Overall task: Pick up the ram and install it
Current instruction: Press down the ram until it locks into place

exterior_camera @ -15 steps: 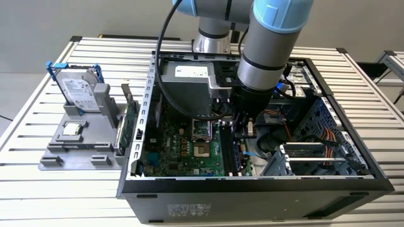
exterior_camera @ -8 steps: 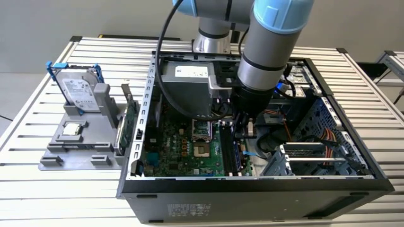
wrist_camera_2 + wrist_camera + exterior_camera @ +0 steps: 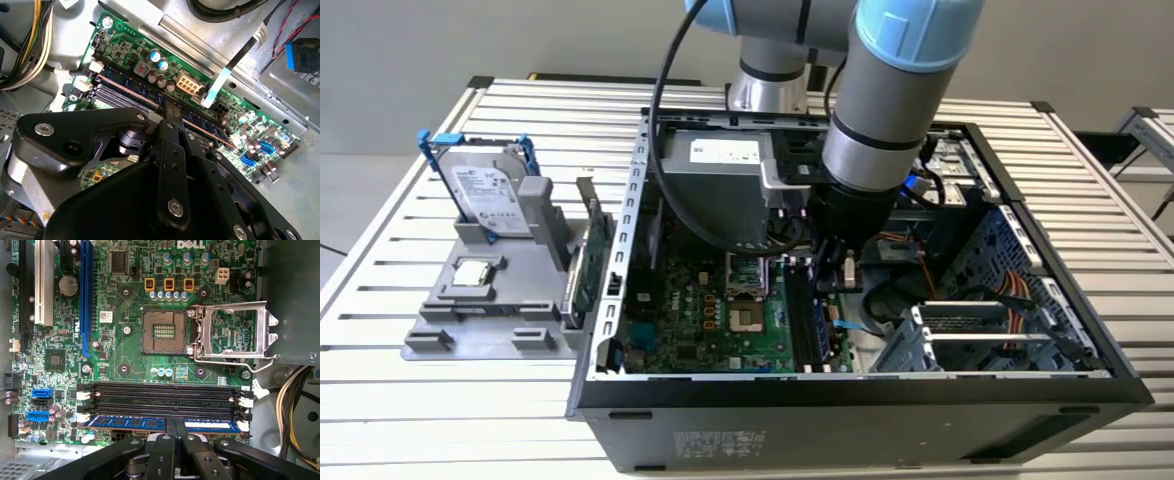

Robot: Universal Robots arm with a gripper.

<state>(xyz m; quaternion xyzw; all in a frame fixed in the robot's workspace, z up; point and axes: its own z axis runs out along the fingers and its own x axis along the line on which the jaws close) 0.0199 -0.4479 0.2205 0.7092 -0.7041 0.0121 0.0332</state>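
The ram (image 3: 130, 423) is a blue-green stick lying along the outermost of several memory slots on the motherboard (image 3: 115, 355). In the second wrist view the ram (image 3: 127, 87) stands on edge in that slot. My gripper (image 3: 176, 429) is at the stick's middle, its black fingers closed on the ram from both sides; the second wrist view shows the gripper (image 3: 167, 117) from behind. In the exterior view the gripper (image 3: 834, 278) reaches down into the open computer case (image 3: 854, 395), beside the slots. The neighbouring memory slots (image 3: 165, 395) hold nothing.
The CPU socket (image 3: 165, 332) lies open with its metal frame (image 3: 235, 332) swung aside. A power supply (image 3: 720, 175) and cable bundles (image 3: 30, 45) crowd the case's far side, a drive cage (image 3: 987, 340) the exterior view's right. Outside, a grey fixture (image 3: 480, 300) holds a hard drive (image 3: 494, 195) and an expansion card (image 3: 594, 265).
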